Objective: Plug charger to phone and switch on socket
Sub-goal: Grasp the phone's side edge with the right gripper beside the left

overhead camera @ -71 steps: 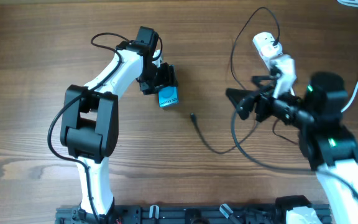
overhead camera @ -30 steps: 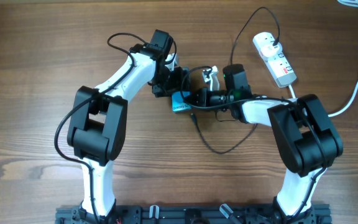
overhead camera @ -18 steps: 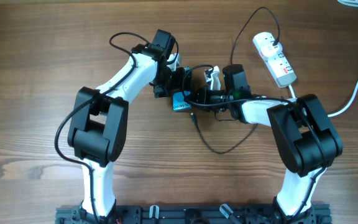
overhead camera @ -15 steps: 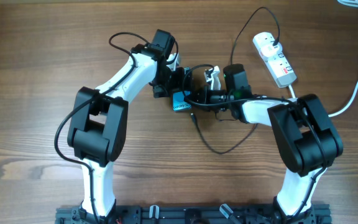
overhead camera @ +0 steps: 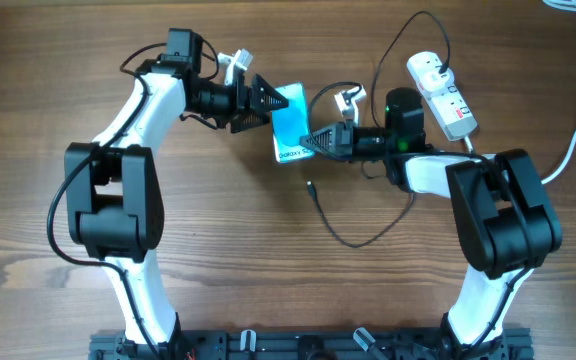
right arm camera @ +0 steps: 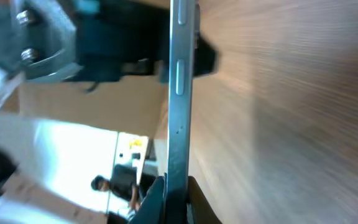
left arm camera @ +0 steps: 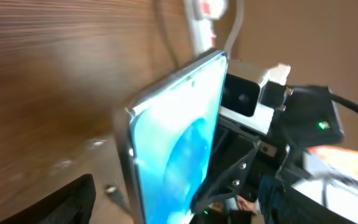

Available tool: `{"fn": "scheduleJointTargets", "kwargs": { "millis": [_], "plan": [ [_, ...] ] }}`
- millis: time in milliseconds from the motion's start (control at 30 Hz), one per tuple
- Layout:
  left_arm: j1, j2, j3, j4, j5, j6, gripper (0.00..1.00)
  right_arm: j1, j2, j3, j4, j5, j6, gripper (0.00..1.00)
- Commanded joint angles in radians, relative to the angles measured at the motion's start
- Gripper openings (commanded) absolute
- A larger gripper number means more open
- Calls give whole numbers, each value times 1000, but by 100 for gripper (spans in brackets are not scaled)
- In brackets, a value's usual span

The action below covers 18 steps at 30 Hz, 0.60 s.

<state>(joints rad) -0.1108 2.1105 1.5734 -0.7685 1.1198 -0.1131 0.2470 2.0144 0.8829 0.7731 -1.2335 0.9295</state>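
- Brown wood-grain table (overhead camera: 48, 300) carries everything, and the white socket (overhead camera: 440, 95) lies near its far edge, with a thick white cord (overhead camera: 573, 140) trailing off from it toward the table's side.
- From the socket, the phone (overhead camera: 290, 120) is across on the left arm's side, between the two arms, with its teal screen and black text showing from above.
- Right tool (overhead camera: 313, 143), reaching away from the socket, is clenched on the phone's edge; the right wrist view shows its fingers (right arm camera: 151, 200) pinching the thin metal side.
- Left tool (overhead camera: 266, 103) is on the far side of the phone from the socket, with its jaws spread and nothing held.
- Black charger (overhead camera: 343, 238) leaves the socket, loops past the right arm, and its plug tip (overhead camera: 311, 186) lies on the table, apart from the phone and not in it.
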Motion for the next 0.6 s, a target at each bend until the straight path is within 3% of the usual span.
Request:
{"fn": "scheduleJointTargets", "kwargs": {
  "millis": [0,100,200,433,567],
  "plan": [
    [-7,-35,-3,6,161,84,83,1,9,6,236,-163,258,4],
    [-8,-35,-3,27,314,84,74,1,9,6,425,-155,416,4],
    [-9,-35,-3,67,457,75,69,1,9,6,430,-149,424,4],
    [-10,-36,-3,71,457,77,65,6,9,6,351,-60,425,4],
    [-14,-36,-3,70,431,83,40,18,9,6,351,23,425,4]
  ]
}}
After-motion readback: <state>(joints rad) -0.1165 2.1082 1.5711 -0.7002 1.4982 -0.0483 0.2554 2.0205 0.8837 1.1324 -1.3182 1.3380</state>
